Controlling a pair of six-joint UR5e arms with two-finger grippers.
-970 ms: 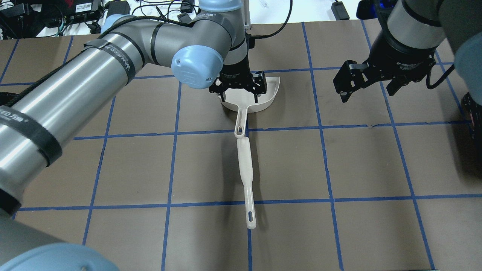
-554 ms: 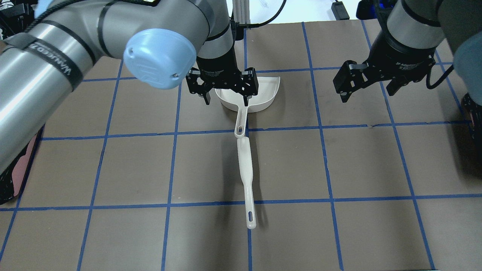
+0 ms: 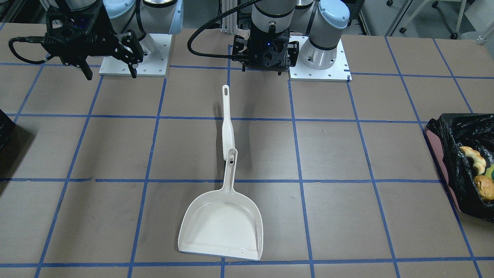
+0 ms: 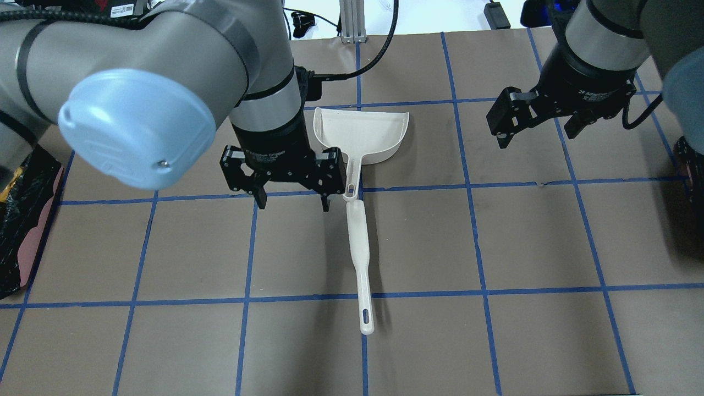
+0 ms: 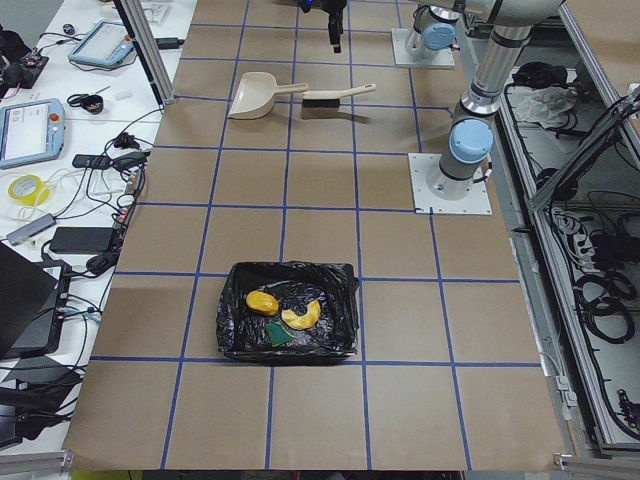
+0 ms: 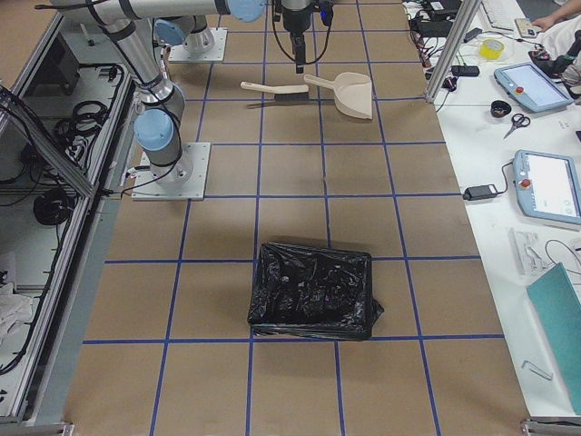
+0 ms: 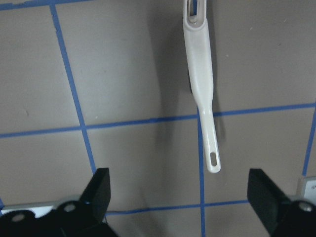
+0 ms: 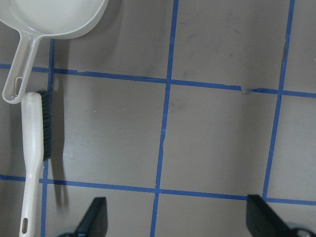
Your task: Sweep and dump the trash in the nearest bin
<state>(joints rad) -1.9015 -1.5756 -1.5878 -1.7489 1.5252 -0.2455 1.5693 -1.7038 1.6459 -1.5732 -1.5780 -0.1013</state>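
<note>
Jaws both hung apart, empty; three toy-food bits (image 3: 484, 186) lay in the black-lined pinkish-red bin (image 3: 447, 124), so I judged nothing remained.

- dustpan (image 3: 222, 224): smooth cream plastic, slight sheen
- brush (image 4: 360, 258): matching plastic handle
- bin (image 5: 340, 290): crinkled glossy black plastic liner
- counter (image 3: 335, 154): matt brown, paper-like

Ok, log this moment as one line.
trash: in bin | dustpan: empty, on table | brush: lying by dustpan handle | left gripper: open, empty | right gripper: open, empty
</note>
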